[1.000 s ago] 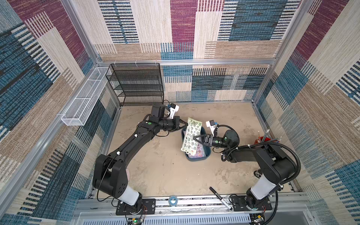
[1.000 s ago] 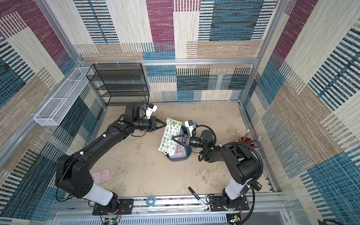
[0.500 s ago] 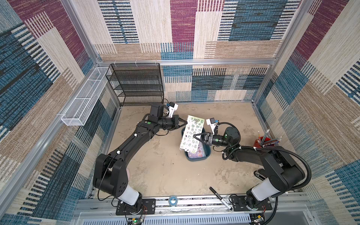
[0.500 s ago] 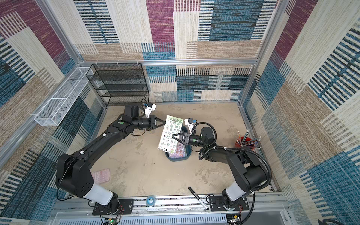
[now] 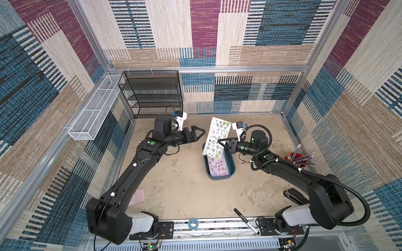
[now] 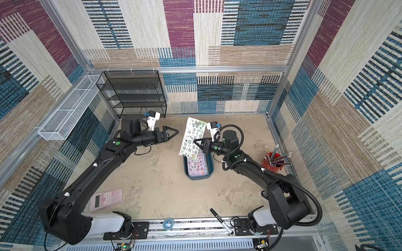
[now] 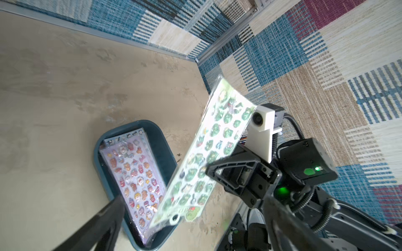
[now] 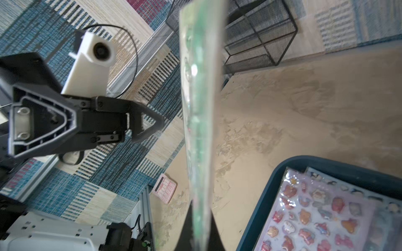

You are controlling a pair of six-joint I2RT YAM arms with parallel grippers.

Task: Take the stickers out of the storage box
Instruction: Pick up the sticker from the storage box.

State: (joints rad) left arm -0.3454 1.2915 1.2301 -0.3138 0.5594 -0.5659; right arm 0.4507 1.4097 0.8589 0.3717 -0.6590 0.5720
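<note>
The teal storage box [image 5: 219,177] holds lilac stickers [image 5: 217,167], perhaps several stacked. The right gripper [image 5: 218,141] fingers pinch a green sticker sheet [image 5: 218,130] above it; the left gripper [image 5: 202,133] fingers gape wide.

Handover: left lets go, right takes hold

The left gripper [image 5: 200,134], clamped on the green sticker sheet [image 5: 217,130] a second ago, has let go and now stands with jaws spread just off the sheet's 9 o'clock edge. The right gripper [image 5: 218,141] has pinched shut on the sheet and carried it a little toward 12 o'clock.
</note>
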